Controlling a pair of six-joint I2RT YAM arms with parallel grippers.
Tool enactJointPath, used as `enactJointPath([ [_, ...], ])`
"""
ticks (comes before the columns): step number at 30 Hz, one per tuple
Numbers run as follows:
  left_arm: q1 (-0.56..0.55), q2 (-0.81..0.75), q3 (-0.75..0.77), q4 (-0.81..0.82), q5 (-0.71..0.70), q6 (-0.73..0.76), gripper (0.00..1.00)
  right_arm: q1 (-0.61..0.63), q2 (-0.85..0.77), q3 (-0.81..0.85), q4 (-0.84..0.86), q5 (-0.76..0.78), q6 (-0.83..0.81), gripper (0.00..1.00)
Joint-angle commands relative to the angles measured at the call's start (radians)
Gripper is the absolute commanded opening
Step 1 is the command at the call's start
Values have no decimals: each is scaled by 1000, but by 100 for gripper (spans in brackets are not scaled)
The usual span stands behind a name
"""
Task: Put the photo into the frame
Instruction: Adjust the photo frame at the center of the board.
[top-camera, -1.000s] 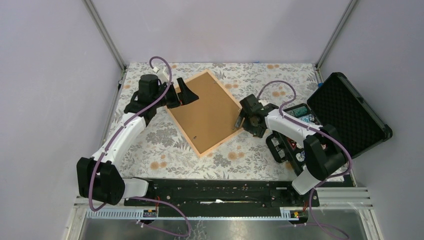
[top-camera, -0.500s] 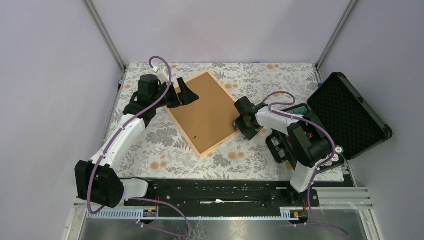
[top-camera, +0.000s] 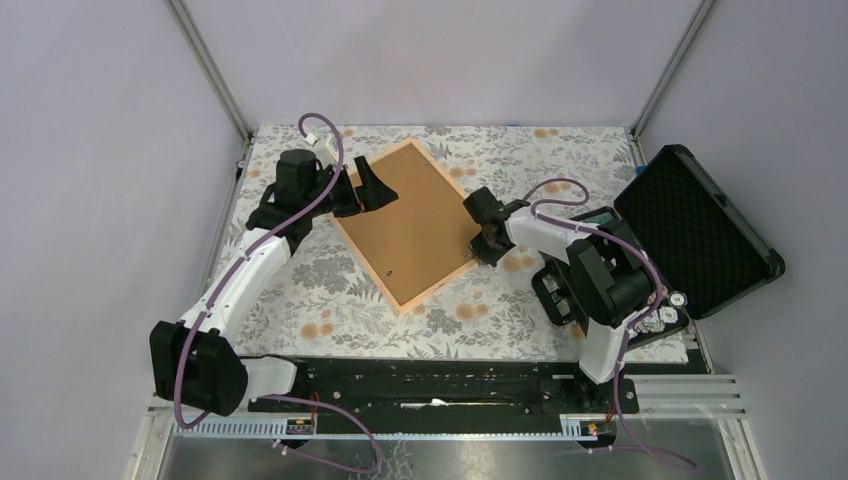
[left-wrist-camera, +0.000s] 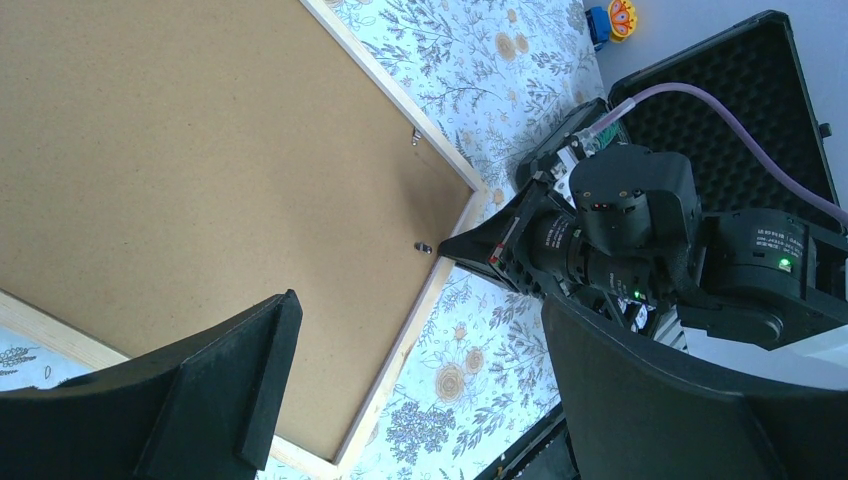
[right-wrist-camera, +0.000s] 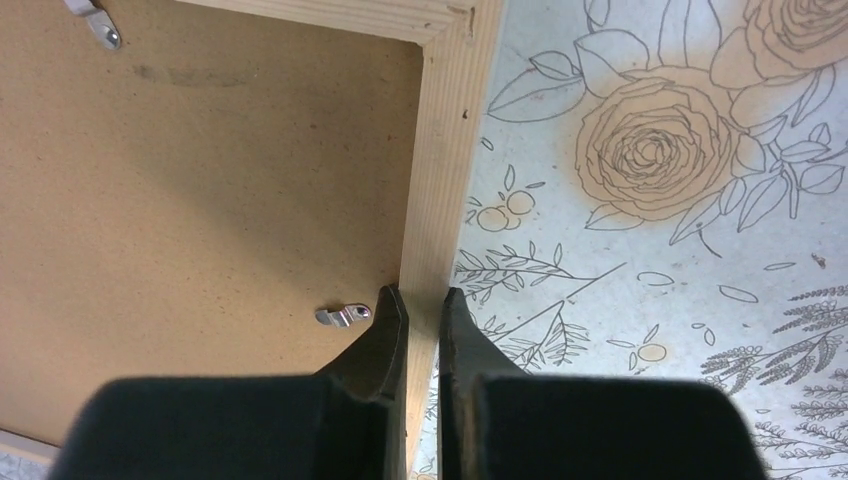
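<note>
The light-wood frame (top-camera: 443, 285) lies face down and turned diagonally in the middle of the table. The photo's brown board back (top-camera: 410, 228) fills it; the printed side is hidden. My right gripper (top-camera: 483, 247) is at the frame's right corner. In the right wrist view it (right-wrist-camera: 425, 295) is shut on the frame's rail (right-wrist-camera: 450, 130), one finger on the board (right-wrist-camera: 220, 180) side beside a small metal clip (right-wrist-camera: 342, 316), the other on the cloth side. My left gripper (top-camera: 362, 190) hangs open over the frame's upper left edge, holding nothing (left-wrist-camera: 418, 305).
An open black foam-lined case (top-camera: 700, 230) stands at the right edge, with a black tray of small items (top-camera: 600, 225) next to it. A floral cloth (top-camera: 300, 290) covers the table. Grey walls and metal posts close in the back and sides.
My right gripper has moved down onto the frame's right rail and closed on it. The left arm and the frame have not moved.
</note>
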Motion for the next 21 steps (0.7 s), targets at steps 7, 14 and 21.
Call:
enactJointPath([
  [7,-4,-22,32,29,6,18,99,4,122,111,107,103,-654,0],
  [14,-13,-34,31,29,-2,18,99,-31,182,209,179,82,-939,0],
  [21,-32,-44,27,29,-26,28,99,-73,292,386,124,42,-1057,8],
])
